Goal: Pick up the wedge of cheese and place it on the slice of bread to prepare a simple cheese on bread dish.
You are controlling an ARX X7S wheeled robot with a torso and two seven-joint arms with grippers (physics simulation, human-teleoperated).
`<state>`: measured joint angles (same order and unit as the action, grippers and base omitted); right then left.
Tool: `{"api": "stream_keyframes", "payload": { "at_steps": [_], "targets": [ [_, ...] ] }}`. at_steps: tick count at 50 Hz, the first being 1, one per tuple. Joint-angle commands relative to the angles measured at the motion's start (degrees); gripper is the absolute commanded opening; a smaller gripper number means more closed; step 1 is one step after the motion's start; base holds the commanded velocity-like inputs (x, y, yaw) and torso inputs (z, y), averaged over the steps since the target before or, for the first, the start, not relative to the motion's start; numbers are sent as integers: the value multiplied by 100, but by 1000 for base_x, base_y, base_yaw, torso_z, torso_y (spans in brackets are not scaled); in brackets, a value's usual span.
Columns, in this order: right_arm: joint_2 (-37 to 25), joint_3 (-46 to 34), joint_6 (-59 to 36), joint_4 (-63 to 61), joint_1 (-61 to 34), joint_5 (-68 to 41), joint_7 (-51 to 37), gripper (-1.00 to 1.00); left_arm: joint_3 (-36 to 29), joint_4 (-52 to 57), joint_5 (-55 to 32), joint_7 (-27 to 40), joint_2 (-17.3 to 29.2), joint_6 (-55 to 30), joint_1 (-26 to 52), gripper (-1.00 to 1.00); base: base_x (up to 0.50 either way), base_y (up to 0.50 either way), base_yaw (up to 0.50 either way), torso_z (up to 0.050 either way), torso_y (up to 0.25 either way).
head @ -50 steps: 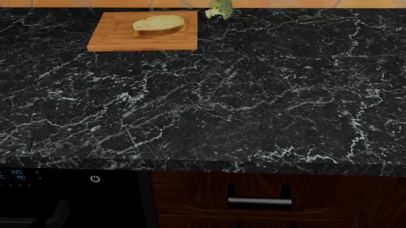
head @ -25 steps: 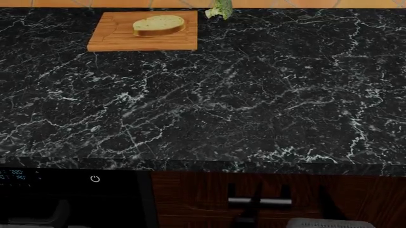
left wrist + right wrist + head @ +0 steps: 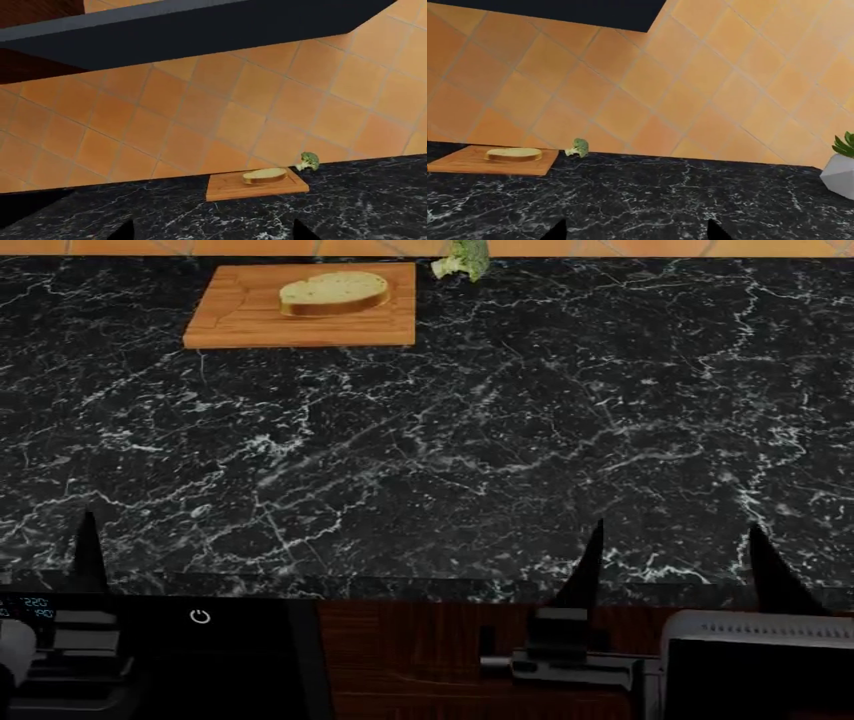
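The slice of bread lies on a wooden cutting board at the far left of the black marble counter. It also shows in the left wrist view and the right wrist view. The wedge of cheese is out of view in every frame. My right gripper is open and empty at the counter's near edge, right of centre. Of my left gripper, one fingertip shows at the near left edge. It is open and empty, far from the bread.
A broccoli floret lies just right of the board, by the orange tiled wall. A white pot with a plant stands at the counter's far right. An oven panel and a wooden drawer front sit below the counter edge.
Both arms have risen into the head view from below. Their fingertips now stand over the counter's near edge. The bread, board and broccoli have not moved.
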<state>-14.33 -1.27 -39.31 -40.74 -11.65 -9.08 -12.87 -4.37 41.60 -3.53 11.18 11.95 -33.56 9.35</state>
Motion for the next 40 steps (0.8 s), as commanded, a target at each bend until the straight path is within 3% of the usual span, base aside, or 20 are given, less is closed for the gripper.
{"api": "stream_keyframes", "payload": {
  "at_steps": [1,18,40],
  "targets": [
    [-178,183,-589,-315,-489,-109,-34,100,97,534,-31,19,166,-835,675,100,0,0,0,0,0],
    [-517,334,-1576,-399,-1612,-294,30,100,530,962,-224,-11,422,-2073,1788,100,0,0,0,0,0],
    [-647,219,-2026,-388,-2445,-414,73,100,483,1141,-309,-6,533,-2581,2372,100,37,15,0,0,0]
  ]
}}
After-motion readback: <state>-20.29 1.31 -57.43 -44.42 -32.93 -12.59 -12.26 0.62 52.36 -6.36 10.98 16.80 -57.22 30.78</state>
